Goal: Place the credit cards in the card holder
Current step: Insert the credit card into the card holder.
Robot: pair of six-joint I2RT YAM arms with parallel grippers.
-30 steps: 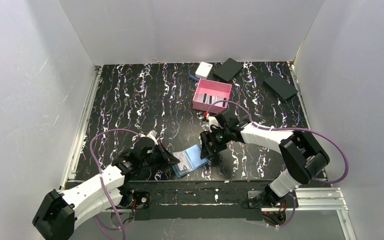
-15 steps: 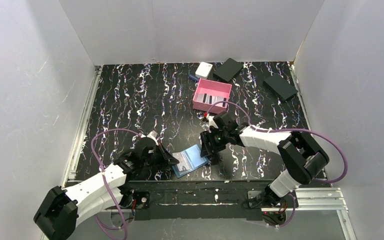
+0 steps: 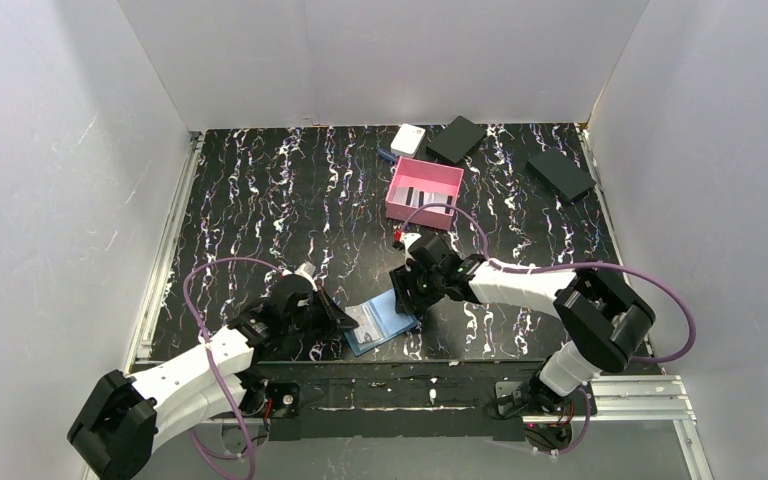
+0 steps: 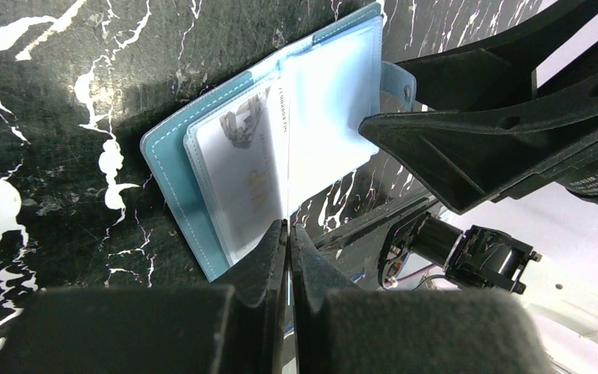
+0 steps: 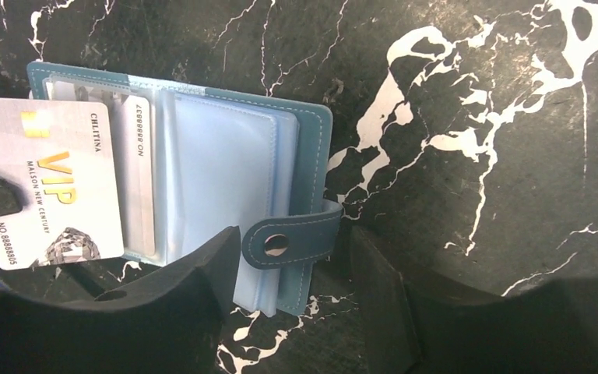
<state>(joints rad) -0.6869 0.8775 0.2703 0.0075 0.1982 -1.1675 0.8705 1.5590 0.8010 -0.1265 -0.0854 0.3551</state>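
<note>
1. The wallet [image 5: 312, 156] lies open on the table [image 3: 260, 200], close to its near edge, between the two grippers. Its clear sleeves [image 5: 218, 179] face up, and a stored card [image 5: 138, 187] shows inside the left half.
2. The right gripper [image 5: 292, 251] is spread wide and grips nothing. Its fingers stand either side of the snap tab [image 5: 290, 240]. It looks placed there to steady the wallet's right half against sliding. Whether it touches the wallet, I cannot tell.
3. The left gripper [image 4: 288, 234] is pinched tight on a silver VIP card [image 5: 58, 191], held by one edge. The card is tilted, low over the wallet's left half, and seems lined up for a sleeve.
4. The left arm reaches in low from the left, its wrist slanted down toward the table. The right arm stretches across from the right, its wrist tipped down over the wallet.
5. A pink tray [image 3: 418, 212] sits well apart, farther back. Dark strips inside may be more cards, but they are too small to tell.
</note>
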